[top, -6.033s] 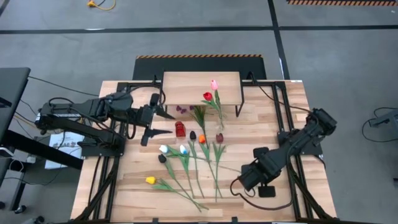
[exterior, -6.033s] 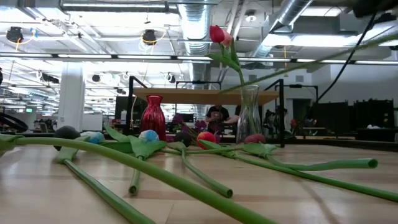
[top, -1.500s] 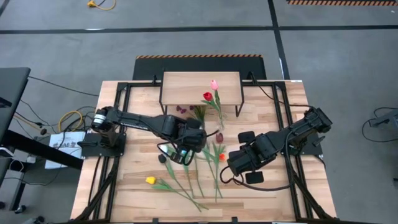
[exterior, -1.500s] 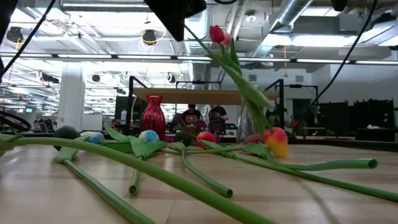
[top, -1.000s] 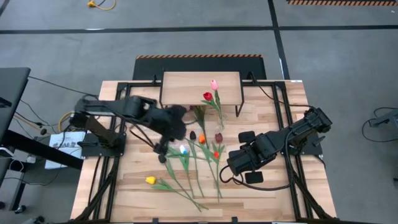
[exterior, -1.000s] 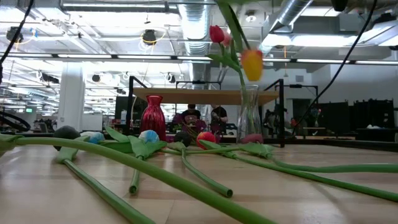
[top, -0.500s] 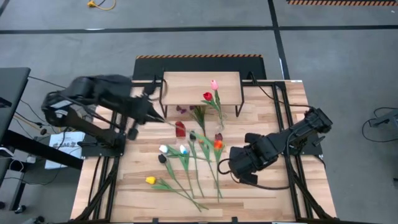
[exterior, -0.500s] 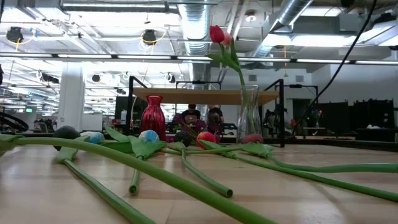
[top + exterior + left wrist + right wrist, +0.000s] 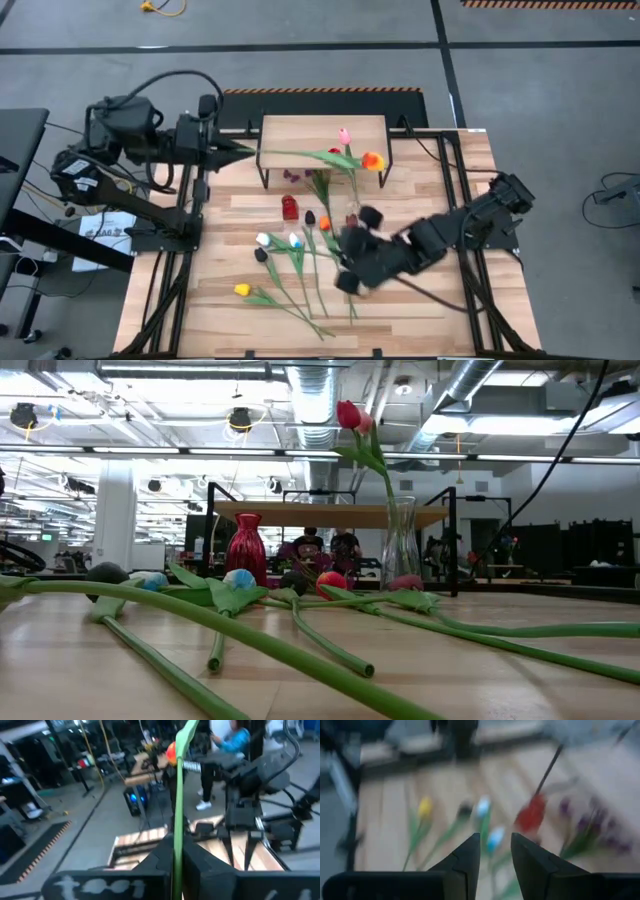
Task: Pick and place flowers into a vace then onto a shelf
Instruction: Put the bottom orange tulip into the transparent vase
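Plank tabletop (image 9: 430,310), light wood. On it: shelf (image 9: 300,138) on black legs at the far edge; red vase (image 9: 289,208); clear glass vase (image 9: 399,545) (holding red and pink tulips); loose tulips lying flat, among them yellow (image 9: 242,290), white (image 9: 263,240), blue (image 9: 295,241), black (image 9: 260,255); purple sprig (image 9: 291,175) beside the shelf.

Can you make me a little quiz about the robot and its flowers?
1. True or false: the left gripper holds the orange tulip by its stem.
2. What colour is the small vase standing on the table? A red, B blue, C clear.
3. Fill in: the red tulip and the pink one stand in the ____ vase.

Key: 1 true; 2 A; 3 glass.
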{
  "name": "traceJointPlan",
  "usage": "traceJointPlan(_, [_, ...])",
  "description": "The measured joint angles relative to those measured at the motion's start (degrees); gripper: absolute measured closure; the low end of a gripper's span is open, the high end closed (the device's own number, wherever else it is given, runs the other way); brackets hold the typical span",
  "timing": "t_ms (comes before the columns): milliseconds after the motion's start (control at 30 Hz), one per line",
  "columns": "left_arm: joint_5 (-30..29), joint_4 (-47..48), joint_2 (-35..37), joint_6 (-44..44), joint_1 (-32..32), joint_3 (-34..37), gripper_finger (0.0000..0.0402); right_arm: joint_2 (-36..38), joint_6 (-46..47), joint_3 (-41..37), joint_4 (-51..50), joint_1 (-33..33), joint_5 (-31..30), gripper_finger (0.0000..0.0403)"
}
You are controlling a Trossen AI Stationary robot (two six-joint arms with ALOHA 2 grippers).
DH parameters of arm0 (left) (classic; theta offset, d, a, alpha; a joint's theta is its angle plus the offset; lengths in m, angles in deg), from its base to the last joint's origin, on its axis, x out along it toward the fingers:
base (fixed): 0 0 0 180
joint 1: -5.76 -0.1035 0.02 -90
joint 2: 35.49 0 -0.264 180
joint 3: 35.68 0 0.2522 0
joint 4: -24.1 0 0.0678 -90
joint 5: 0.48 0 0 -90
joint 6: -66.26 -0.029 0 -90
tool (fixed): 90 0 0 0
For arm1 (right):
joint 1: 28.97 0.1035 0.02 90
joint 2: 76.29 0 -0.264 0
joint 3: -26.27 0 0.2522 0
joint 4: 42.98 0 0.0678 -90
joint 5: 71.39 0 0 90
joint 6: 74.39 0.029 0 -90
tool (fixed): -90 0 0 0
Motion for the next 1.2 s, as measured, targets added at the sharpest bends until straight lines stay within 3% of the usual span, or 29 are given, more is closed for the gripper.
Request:
traceJointPlan(400, [-3.28,-10.99,-1.05,1.18,0.00,0.02,0.0401,0.00,-31.70,0.02,56.66,-11.43,4.84,0.0302])
traceJointPlan(533, [-3.74,-11.41,-1.31,1.76,0.00,0.01,0.0401,0.00,-38.49,0.04,68.42,-13.17,9.12,0.0302])
traceJointPlan(800, [-3.67,-11.46,-2.47,3.92,0.60,0.04,0.0401,0.06,-40.33,2.72,71.65,-16.23,16.00,0.0302])
traceJointPlan(1200, [-3.04,-9.10,-5.73,3.90,1.97,0.11,0.0401,0.02,-45.51,7.86,71.52,-16.47,17.68,0.0302])
